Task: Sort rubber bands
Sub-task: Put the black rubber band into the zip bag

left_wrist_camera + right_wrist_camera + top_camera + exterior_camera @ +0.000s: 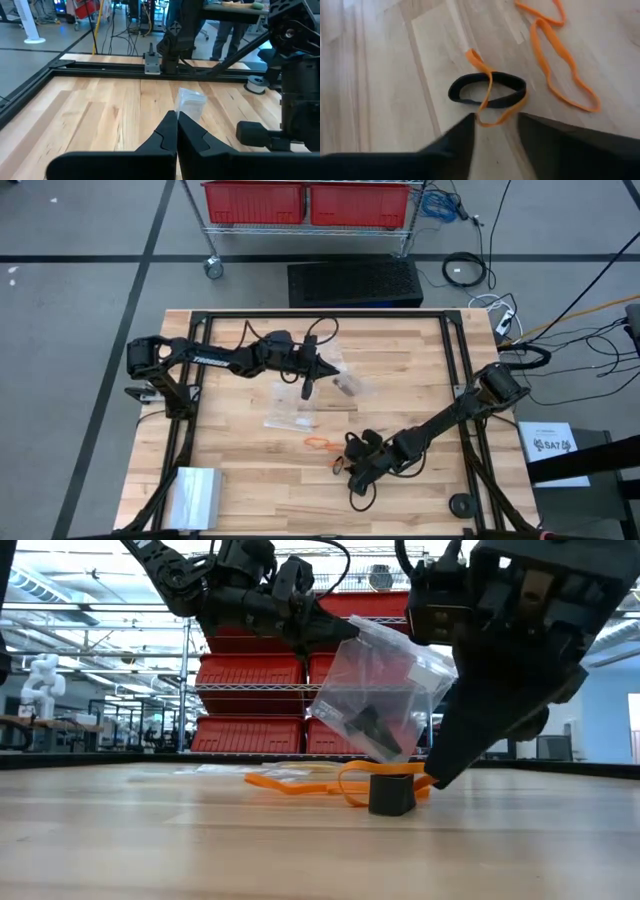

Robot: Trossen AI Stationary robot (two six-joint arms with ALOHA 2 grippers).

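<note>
With an orange band (492, 102) draped through the black band (487, 90) on the table (240, 480), the part-open right end effector (495, 131) risks pinching both, while the closed left end effector (312, 370) holds a bag (385, 690) aloft.

My overhead camera looks straight down on the whole table (250, 480). My low one sits at tabletop level, facing red bins (245, 670). Each wrist camera looks past its fingers; low and right-wrist views share the orange rubber bands (560, 65).
</note>
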